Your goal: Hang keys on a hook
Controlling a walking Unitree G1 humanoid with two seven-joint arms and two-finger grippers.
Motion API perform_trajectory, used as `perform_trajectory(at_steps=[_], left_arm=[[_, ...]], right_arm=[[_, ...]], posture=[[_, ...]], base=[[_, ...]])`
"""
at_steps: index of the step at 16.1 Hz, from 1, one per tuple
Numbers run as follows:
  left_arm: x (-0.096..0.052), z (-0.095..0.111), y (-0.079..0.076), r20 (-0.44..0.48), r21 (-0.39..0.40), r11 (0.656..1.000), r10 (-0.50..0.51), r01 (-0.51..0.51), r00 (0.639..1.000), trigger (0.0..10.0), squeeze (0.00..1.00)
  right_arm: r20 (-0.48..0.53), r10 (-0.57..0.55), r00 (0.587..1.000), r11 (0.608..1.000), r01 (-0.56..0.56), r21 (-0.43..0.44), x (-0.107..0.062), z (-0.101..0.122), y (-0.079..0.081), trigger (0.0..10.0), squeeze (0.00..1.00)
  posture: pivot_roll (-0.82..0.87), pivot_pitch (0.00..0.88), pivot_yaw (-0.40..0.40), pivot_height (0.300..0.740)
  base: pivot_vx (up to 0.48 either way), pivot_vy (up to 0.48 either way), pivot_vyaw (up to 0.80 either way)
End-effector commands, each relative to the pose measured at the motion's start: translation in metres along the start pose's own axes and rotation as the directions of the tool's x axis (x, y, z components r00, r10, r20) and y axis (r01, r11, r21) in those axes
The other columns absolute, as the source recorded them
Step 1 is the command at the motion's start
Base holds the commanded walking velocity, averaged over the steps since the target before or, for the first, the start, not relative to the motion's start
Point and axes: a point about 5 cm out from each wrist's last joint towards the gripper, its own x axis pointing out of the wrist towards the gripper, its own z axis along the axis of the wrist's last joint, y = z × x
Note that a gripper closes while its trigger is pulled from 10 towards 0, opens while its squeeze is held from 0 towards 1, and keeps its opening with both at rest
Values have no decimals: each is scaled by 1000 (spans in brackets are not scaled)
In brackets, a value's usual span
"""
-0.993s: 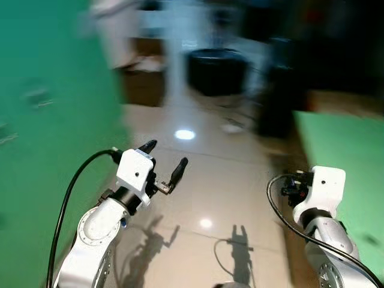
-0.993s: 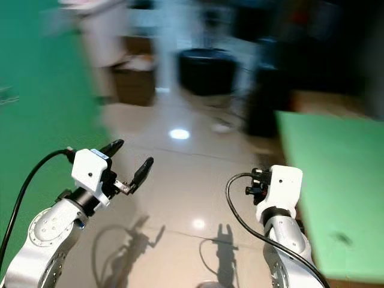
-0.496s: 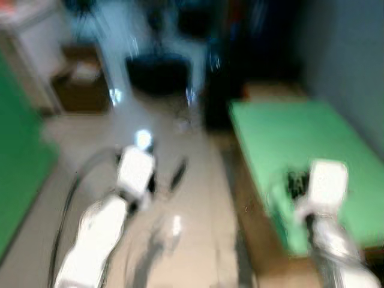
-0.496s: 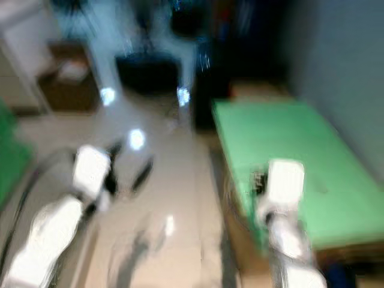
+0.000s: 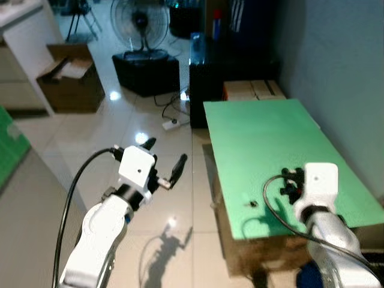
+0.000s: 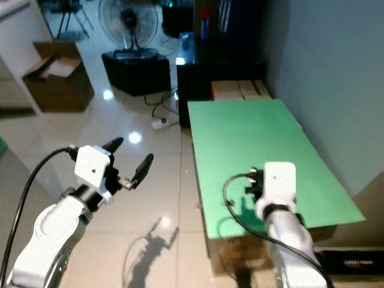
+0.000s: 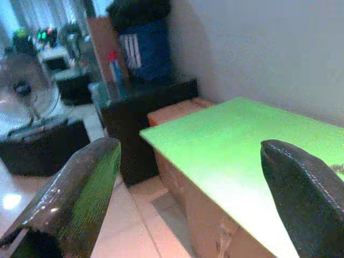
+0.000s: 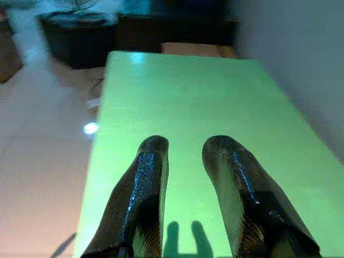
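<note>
A small dark object (image 5: 253, 203), possibly the keys, lies on the green table (image 5: 264, 138); its orientation cannot be determined. The right gripper (image 8: 185, 161), fingers narrowly parted and empty, hovers above the table. The left gripper (image 5: 164, 159), spread wide, is over the tiled floor (image 5: 90, 138).

Counted: one green-topped table (image 5: 264, 144), one standing fan (image 5: 139, 23), one open cardboard box (image 5: 69, 75) on the floor, one small dark object (image 5: 253, 203) on the tabletop, two grippers, left (image 5: 163, 161) and right (image 8: 183, 161).
</note>
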Motion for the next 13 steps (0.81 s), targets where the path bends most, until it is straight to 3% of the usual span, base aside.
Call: perform_trajectory(at_steps=[1,4,8,10,13], left_arm=[[1,1,2,4,13,1000,13,-13,1000,10000,0],[2,2,1,4,14,1000,7,-7,1000,10000,0],[4,1,7,2,34,998,47,-47,999,10000,0],[4,-1,16,-11,-6,992,126,-126,992,10000,0],[4,3,16,20,-12,994,111,-111,994,10000,0]], right_arm=[[7,4,1000,1000,-4,-26,1,0,0,10000,0],[4,-10,1000,1000,10,-13,0,-1,0,10000,0],[18,-31,999,999,31,21,0,-1,-1,10000,0],[40,-52,998,998,53,-23,3,1,-2,10000,0],[41,-38,998,999,38,-4,3,1,-3,10000,0]], posture=[[-59,28,52,740],[-60,32,60,740],[-58,36,68,740],[-58,40,70,740],[-58,44,67,740]], base=[[0,-412,0],[0,-414,800],[0,-393,0],[0,0,0],[0,0,0]])
